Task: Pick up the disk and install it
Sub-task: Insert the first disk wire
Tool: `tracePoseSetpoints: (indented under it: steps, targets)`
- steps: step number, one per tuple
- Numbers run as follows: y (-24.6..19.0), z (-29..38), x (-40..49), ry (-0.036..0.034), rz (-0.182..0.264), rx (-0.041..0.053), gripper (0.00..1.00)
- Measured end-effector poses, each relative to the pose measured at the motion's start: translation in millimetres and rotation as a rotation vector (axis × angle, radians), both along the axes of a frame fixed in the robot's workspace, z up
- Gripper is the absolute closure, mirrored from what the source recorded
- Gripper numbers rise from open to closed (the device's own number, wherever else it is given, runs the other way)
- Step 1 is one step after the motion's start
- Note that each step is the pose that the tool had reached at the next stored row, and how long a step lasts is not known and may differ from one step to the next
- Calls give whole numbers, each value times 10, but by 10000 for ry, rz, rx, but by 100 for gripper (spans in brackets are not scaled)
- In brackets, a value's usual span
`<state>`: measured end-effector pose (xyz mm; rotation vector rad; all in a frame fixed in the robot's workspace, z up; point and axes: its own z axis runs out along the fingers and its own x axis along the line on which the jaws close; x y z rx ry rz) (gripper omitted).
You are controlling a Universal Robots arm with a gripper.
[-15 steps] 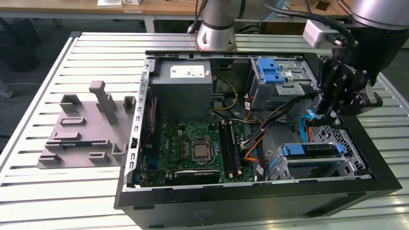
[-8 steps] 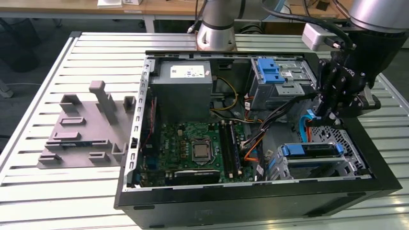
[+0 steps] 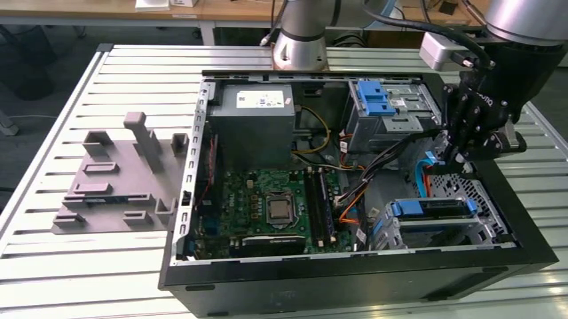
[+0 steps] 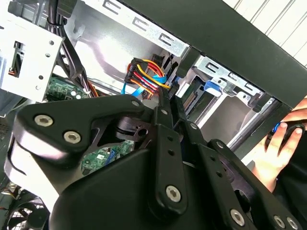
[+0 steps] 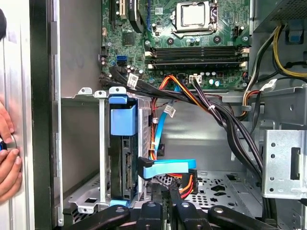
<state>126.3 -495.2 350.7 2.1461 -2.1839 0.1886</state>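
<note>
The disk (image 3: pixel 432 209) sits in the drive cage at the case's front corner, on the exterior view's right, its blue rail frame facing up. In the first wrist view the disk (image 5: pixel 125 163) stands on edge in the cage under its blue latch. The second wrist view has the disk (image 4: pixel 193 98) beyond the fingers. My gripper (image 3: pixel 461 158) hangs inside the case just behind that cage, apart from the disk. Its black fingers (image 5: pixel 184 211) are nearly closed, most likely with something between them, close to the blue and orange cables (image 5: pixel 168 168).
The open black computer case (image 3: pixel 355 282) lies on a slatted metal table. It holds a motherboard (image 3: pixel 266 206), a grey power supply box (image 3: pixel 257 123) and an upper bay with a blue latch (image 3: pixel 377 100). A person's hand (image 5: pixel 7 158) rests outside the case wall. A grey fixture (image 3: pixel 116 179) lies left.
</note>
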Motion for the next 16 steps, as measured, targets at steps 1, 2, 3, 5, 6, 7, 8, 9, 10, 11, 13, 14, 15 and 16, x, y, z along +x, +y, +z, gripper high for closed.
tracePoseSetpoints:
  steps: [1,2,3,5,6,7,8,9,10,11,13,14,15,16]
  targets:
    - [0,0,0,1,0,0,82]
    - [-1,0,0,4,0,0,82]
    - [-6,-1,0,8,0,1,82]
    - [-28,-2,0,18,0,2,82]
    - [-46,-4,0,22,1,6,82]
    - [-65,-7,0,29,0,13,82]
    - [-88,-10,0,34,1,32,82]
    - [-105,-14,0,42,0,73,82]
    - [-116,-17,0,53,0,149,82]
    - [-126,-18,0,65,0,234,82]
    - [-142,-22,0,88,-4,395,82]
    - [-152,-27,0,100,-7,428,82]
    - [-165,-36,0,110,-12,435,82]
    - [-181,-46,0,120,-17,440,82]
